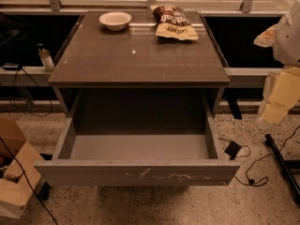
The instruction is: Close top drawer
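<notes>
You're looking at the top drawer (pixel 138 150) pulled far out toward you from under the worktop (pixel 136 60), and it's hanging wide open. It's a broad grey-brown box with no handle. Its inside is bare and a touch paler than the walls. The flat front panel (pixel 79 172) runs across the lower part of your view, and pale squiggly scratches (pixel 161 175) straggle along it near the middle and a bit to the right. The side walls slope back into the dark cavity of the cabinet.

Up on the worktop, at the far edge, you've got a white bowl (pixel 115 20) and, just right of it, a brown and yellow snack bag (pixel 174 22) lying flat.

The claw (pixel 275 108) hangs at the right edge of your view, off to the side of the cabinet and well apart from the drawer, touching nothing. Whether it's wide or narrow, you can't tell from here.

A cardboard box (pixel 14 177) sits on the floor at the left, and a cable (pixel 248 172) trails on the right.
</notes>
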